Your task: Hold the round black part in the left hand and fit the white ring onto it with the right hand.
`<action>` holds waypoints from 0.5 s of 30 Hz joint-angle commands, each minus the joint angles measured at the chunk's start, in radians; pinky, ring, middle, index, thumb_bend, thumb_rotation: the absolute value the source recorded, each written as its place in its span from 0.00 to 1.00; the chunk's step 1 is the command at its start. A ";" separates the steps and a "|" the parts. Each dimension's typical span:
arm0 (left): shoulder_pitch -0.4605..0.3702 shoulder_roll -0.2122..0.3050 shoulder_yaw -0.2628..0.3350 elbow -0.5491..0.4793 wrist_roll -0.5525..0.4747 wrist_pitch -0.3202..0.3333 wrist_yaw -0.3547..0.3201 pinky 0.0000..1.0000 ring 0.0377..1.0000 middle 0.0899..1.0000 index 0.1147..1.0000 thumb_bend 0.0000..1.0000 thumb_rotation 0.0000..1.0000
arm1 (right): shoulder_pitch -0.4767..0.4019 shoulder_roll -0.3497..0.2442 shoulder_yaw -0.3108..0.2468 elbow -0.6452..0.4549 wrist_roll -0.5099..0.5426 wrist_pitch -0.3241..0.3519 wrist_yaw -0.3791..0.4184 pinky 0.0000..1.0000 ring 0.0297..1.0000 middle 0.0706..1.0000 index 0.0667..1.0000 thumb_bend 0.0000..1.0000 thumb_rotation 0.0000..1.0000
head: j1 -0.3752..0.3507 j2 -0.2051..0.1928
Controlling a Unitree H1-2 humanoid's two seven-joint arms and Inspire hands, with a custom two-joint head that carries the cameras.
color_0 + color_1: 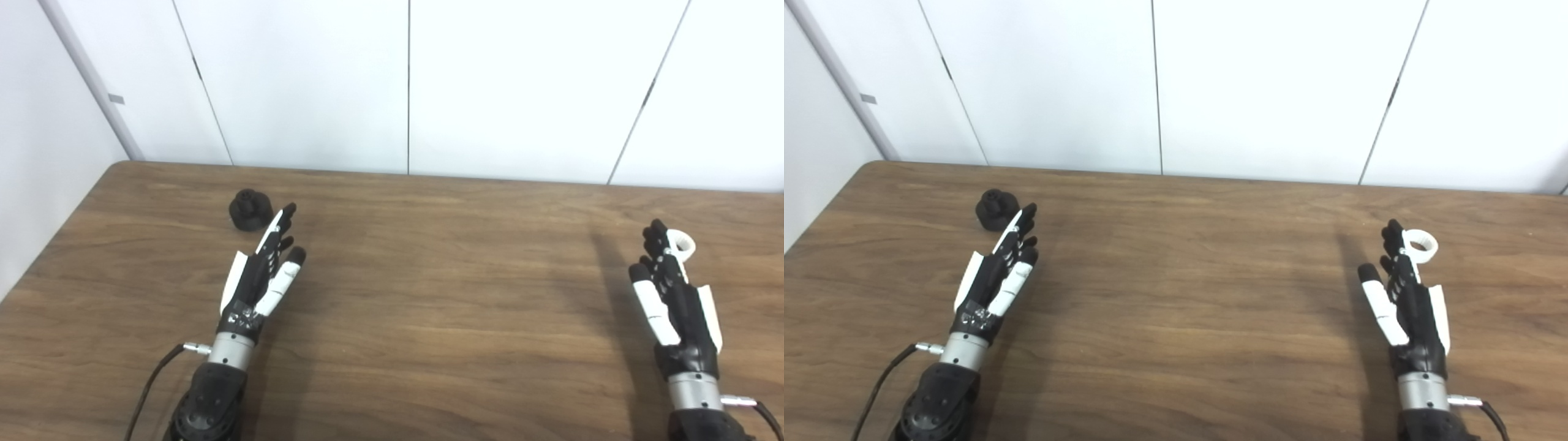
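Note:
The round black part (250, 209) stands on the wooden table (429, 294) at the far left, also in the right eye view (996, 209). My left hand (262, 275) is open and empty, fingers stretched out, its fingertips just right of and a little nearer than the part, not touching it. The white ring (682, 244) lies flat on the table at the right, also in the right eye view (1421, 245). My right hand (670, 294) is open and empty, its fingertips right beside the ring's left side and partly covering it.
White wall panels (404, 86) rise behind the table's far edge. The table's left edge runs diagonally at the picture's left. A black cable (150, 380) trails from the left wrist.

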 commanded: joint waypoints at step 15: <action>0.044 -0.004 -0.007 0.057 0.027 -0.045 0.024 0.92 0.99 1.00 0.97 0.71 0.85 | 0.033 0.003 0.007 0.048 0.002 -0.041 0.004 0.99 0.99 0.98 0.98 0.48 0.79 | 0.002 -0.022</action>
